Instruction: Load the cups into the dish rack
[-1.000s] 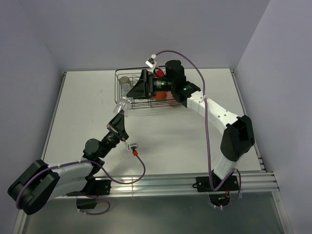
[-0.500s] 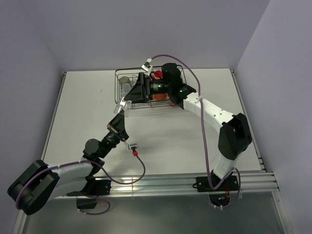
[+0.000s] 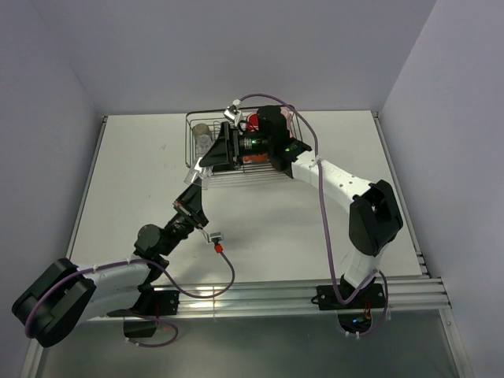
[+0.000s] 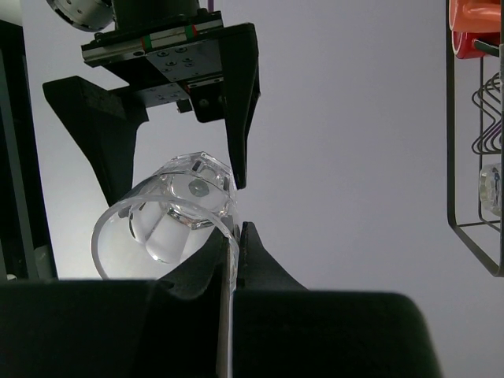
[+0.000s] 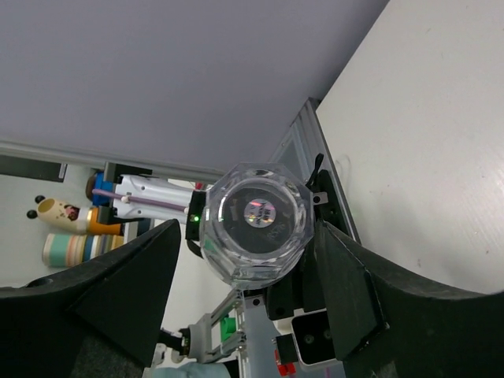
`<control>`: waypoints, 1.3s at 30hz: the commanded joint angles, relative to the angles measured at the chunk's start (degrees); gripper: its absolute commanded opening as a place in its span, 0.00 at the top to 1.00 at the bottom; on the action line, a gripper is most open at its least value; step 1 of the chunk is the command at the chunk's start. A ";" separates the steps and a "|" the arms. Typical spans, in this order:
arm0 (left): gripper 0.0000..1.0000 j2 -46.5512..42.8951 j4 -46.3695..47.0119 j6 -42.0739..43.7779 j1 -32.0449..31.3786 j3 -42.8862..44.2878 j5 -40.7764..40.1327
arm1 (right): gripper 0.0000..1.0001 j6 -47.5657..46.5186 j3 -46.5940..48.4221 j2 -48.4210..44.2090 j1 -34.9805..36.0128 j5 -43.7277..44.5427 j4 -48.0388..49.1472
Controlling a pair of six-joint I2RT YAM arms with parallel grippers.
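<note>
My left gripper (image 3: 193, 187) is shut on the rim of a clear glass (image 3: 197, 168) and holds it tilted in the air just in front of the dish rack (image 3: 253, 170). In the left wrist view the fingers (image 4: 252, 244) pinch the glass wall (image 4: 169, 209). My right gripper (image 3: 206, 160) is open and points left; its fingers (image 4: 236, 134) straddle the base of the glass without touching it. The right wrist view shows the glass base (image 5: 256, 224) between the spread fingers (image 5: 346, 276). A red mug (image 3: 253, 122) and another clear glass (image 3: 202, 135) sit in the rack.
The black wire rack stands at the back middle of the white table (image 3: 142, 157), and its corner shows in the left wrist view (image 4: 453, 157) with an orange-red cup (image 4: 472, 27). Grey walls close the back and sides. A metal rail (image 3: 276, 291) runs along the near edge.
My right arm has moved a little left and down, with its open jaws around the base of the glass. The left arm and the glass have stayed in place.
</note>
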 commanded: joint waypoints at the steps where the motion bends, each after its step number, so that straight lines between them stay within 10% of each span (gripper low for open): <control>1: 1.00 -1.09 20.79 1.35 -0.39 1.22 1.38 | 0.24 1.77 0.05 1.07 0.47 -1.77 3.21; 10: 1.00 -1.27 20.96 1.35 -0.39 0.78 2.96 | 0.43 3.70 -0.38 1.60 0.55 -1.69 4.96; 22: 1.00 -1.36 20.96 1.35 -0.39 0.43 3.14 | 0.32 7.05 0.14 2.74 -0.15 -1.60 5.94; 29: 1.00 -1.18 20.79 1.00 -0.31 0.78 2.96 | 0.69 7.66 -0.21 2.74 -1.03 -1.42 7.17; 34: 0.55 -2.23 20.79 -1.11 -0.31 0.87 2.26 | 1.00 3.99 2.42 3.00 -2.61 -0.98 4.19; 39: 0.24 -7.32 14.30 -4.70 -0.39 1.66 1.03 | 1.00 1.34 4.27 1.69 -5.15 -0.11 1.72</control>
